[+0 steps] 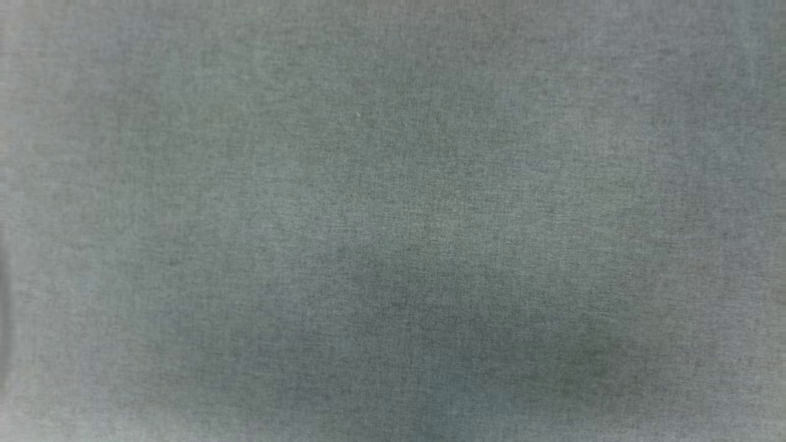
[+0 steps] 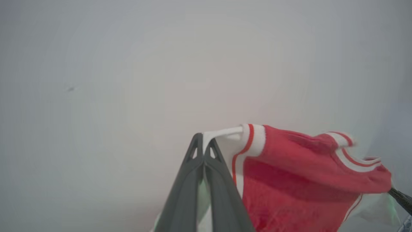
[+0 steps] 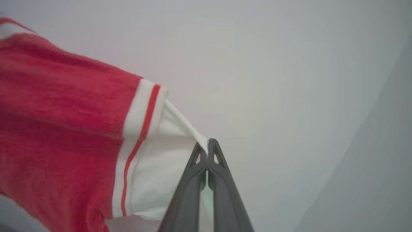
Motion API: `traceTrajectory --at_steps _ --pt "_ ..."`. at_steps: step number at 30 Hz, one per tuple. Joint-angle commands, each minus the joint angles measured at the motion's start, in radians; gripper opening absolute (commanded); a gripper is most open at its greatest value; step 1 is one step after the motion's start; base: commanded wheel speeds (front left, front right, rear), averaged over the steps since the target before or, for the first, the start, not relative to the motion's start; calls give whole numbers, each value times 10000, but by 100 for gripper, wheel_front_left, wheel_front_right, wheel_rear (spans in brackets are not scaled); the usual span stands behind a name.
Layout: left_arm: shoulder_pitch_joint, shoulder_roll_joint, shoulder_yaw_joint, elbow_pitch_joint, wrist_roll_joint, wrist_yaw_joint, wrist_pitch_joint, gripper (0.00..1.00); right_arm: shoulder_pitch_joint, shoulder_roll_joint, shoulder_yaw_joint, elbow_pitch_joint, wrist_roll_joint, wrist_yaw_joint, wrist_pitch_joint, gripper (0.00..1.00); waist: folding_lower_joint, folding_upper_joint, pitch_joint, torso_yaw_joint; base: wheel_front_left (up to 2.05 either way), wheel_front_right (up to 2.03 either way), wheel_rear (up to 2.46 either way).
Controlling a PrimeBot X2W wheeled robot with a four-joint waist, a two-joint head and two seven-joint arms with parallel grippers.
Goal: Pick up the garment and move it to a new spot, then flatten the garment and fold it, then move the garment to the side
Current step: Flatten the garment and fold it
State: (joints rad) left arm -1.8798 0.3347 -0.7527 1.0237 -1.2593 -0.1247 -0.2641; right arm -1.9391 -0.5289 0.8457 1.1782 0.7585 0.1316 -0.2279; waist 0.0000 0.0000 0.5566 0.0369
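Observation:
The garment point(image 2: 299, 170) is a red jersey with white sleeves and red-white striped trim, hanging stretched between both grippers. In the left wrist view my left gripper point(image 2: 203, 139) is shut on the edge of one white sleeve, the red body spreading to its right. In the right wrist view my right gripper point(image 3: 206, 145) is shut on the other white sleeve, and the garment point(image 3: 58, 129) spreads to its left. The lettering is hidden. At the far right of the left wrist view a dark finger of the other gripper point(image 2: 400, 198) shows.
The head view looks down on a plain grey cloth-covered surface point(image 1: 393, 221) with a soft shadow near its lower middle. Behind the garment both wrist views show a pale, featureless background.

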Motion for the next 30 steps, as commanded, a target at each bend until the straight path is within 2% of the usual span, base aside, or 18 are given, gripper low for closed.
traceTrajectory --at_steps 1,4,8,14,20,25,30 --pt "762 26 -31 49 -51 -52 10 0 674 -85 213 17 -58 -18 116 0 0 0 -290 17 0 0 0" --pt "2303 317 -314 -988 -385 -61 182 0 1935 -236 417 -446 378 -18 444 0 0 0 -600 4 0 0 0" --pt "4901 1309 -1172 -2970 -755 -58 426 0 3996 -668 813 -1727 1033 -18 813 0 0 0 -1003 -8 0 0 0" --pt "7869 2784 -2020 -4979 -1287 -60 272 0 6911 -2040 1172 -4576 2056 -18 1734 0 0 0 -1574 -37 0 0 0" --pt "9768 3910 -2429 -6608 -1591 -59 95 0 9631 -3561 536 -6957 2831 -18 2627 0 0 0 -2180 -35 0 0 0" --pt "11311 4971 -2631 -7969 -1290 -43 11 0 11740 -4362 -200 -8500 3125 -20 3441 0 0 0 -2700 -74 0 0 0" --pt "12733 5803 -2905 -9140 -968 -40 -5 0 13836 -5055 -1092 -10036 3353 -20 4389 0 0 0 -3037 16 0 0 0"
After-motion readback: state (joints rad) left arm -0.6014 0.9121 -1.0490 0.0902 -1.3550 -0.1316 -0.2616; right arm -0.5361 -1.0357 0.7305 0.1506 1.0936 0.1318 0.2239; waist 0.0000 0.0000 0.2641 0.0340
